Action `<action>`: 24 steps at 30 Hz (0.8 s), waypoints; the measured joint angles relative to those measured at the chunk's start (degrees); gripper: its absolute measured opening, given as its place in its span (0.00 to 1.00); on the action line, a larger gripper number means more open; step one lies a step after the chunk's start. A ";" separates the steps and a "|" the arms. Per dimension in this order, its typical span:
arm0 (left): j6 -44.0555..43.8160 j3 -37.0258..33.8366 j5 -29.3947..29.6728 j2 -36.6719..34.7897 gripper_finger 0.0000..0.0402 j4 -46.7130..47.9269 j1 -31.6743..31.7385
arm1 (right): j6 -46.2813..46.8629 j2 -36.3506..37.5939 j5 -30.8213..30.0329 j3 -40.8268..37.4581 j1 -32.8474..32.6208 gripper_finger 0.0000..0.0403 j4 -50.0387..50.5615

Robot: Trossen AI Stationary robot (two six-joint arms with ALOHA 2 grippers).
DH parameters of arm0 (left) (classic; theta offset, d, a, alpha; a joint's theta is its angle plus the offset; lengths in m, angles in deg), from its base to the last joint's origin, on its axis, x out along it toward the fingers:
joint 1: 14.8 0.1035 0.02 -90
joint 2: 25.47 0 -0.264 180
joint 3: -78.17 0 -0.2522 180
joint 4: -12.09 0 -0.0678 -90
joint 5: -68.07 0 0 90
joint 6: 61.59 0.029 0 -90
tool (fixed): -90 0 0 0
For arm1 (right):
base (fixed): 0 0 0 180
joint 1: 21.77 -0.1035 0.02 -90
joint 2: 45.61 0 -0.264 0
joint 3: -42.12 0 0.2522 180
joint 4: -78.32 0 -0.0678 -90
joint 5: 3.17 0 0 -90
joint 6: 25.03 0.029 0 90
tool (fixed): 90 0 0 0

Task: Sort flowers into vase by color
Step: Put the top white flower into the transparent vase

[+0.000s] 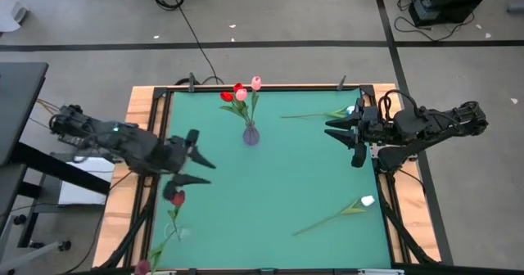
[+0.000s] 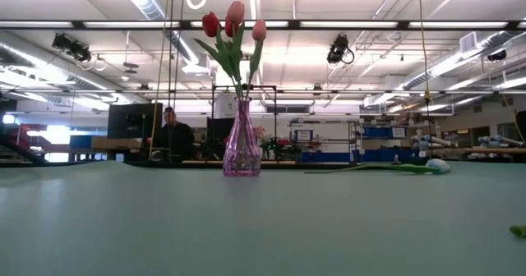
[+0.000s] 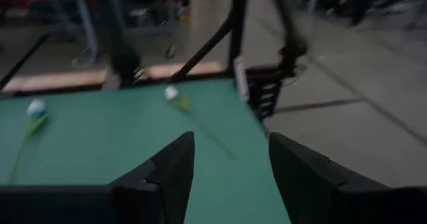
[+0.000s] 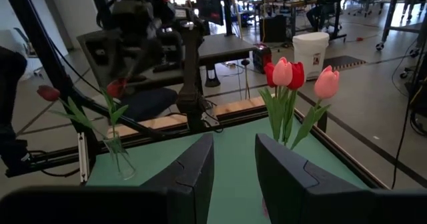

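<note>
A purple glass vase [image 1: 250,133] [image 2: 241,149] stands near the table's far edge and holds red and pink tulips [image 1: 239,95] [image 4: 291,75]. At the near left corner, dark red tulips [image 1: 176,198] [image 4: 48,93] stand in a clear vase [image 4: 121,163]. One white tulip [image 1: 367,200] lies on the mat at the right. Another white tulip [image 1: 352,111] [image 2: 436,166] lies by the far right edge. My left gripper [image 1: 199,160] [image 3: 230,167] is open and empty, between the two vases. My right gripper [image 1: 345,140] [image 4: 235,164] is open and empty, beside the far white tulip and facing the purple vase.
The green mat [image 1: 286,185] sits in a wooden frame with black rails [image 1: 147,169]. Open mat lies between the purple vase and the near white tulip. Beyond the table's far edge, a person [image 2: 173,132] sits in the room.
</note>
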 joint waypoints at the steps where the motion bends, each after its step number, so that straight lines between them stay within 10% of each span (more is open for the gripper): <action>1: -0.15 0.00 -0.02 1.11 0.50 0.47 1.04 | 0.00 0.00 -0.01 0.00 0.01 0.29 -0.01; 24: -9.82 -0.02 -2.70 18.76 0.50 4.99 22.88 | 0.01 0.00 -0.03 -0.03 0.01 0.29 -0.94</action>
